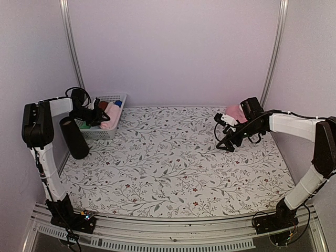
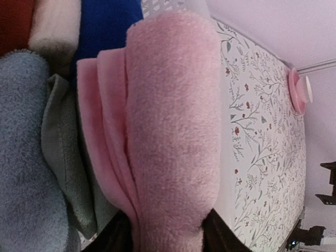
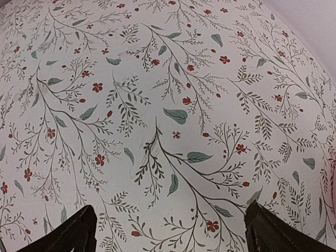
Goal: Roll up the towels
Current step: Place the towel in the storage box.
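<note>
The pale pink towel (image 2: 173,121) is a thick folded bundle lying in the white basket (image 1: 106,132) at the far left; it also shows in the top view (image 1: 111,116). My left gripper (image 2: 165,233) is partly open around its near end, with a dark finger on each side. The pale mint green towel (image 2: 63,157) lies crumpled beside it in the basket, partly under other cloths. My right gripper (image 3: 170,231) is open and empty, hovering over the floral tablecloth at the far right (image 1: 224,137).
The basket also holds a royal blue cloth (image 2: 107,26), a white cloth (image 2: 55,26), a dark red cloth (image 2: 16,21) and a grey-blue cloth (image 2: 21,168). A black cylinder (image 1: 73,137) stands beside the basket. A pink saucer with a white cup (image 1: 234,112) sits behind my right gripper.
</note>
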